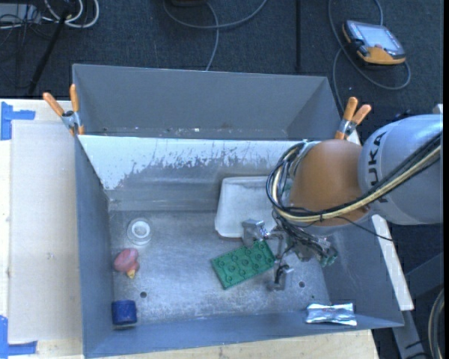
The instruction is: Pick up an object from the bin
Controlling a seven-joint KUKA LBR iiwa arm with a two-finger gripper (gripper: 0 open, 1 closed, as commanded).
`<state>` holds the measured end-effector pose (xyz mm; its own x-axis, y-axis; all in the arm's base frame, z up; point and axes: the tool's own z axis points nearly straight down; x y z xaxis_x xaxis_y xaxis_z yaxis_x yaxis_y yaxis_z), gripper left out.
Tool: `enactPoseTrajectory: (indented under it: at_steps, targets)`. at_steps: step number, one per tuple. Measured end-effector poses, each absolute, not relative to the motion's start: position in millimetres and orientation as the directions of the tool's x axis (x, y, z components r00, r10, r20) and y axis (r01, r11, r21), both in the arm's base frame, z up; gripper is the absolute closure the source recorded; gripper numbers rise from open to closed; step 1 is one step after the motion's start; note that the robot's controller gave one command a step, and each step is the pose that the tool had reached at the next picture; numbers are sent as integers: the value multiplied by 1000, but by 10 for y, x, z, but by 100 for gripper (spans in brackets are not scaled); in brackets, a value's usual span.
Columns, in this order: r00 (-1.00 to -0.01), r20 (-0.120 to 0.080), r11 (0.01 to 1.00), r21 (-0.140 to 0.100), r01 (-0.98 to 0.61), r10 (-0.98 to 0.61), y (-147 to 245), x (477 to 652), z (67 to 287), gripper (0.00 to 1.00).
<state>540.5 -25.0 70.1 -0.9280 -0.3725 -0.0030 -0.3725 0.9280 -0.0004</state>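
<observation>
Green studded plate [242, 267], just one, lies lengthwise lower-left to upper-right; gripper [266, 253] fingers spread astride its right end

Beside the gripper [268, 254], green studded plate [239, 266]; white tray [236, 200] near; pink lump [125, 260], blue block [123, 313] well apart; silver packet [331, 314] near.

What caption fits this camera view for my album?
Robot's tool at one end of the green studded plate in the grey bin.
</observation>
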Motion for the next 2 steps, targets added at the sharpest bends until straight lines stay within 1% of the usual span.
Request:
enactPoseTrajectory:
  at_steps: [1,2]
  targets:
    - [-928,-6,928,-1,-373,-373,-247,5416,724,100]
    - [-927,-9,927,-4,-375,-376,-517,5731,2469,100]
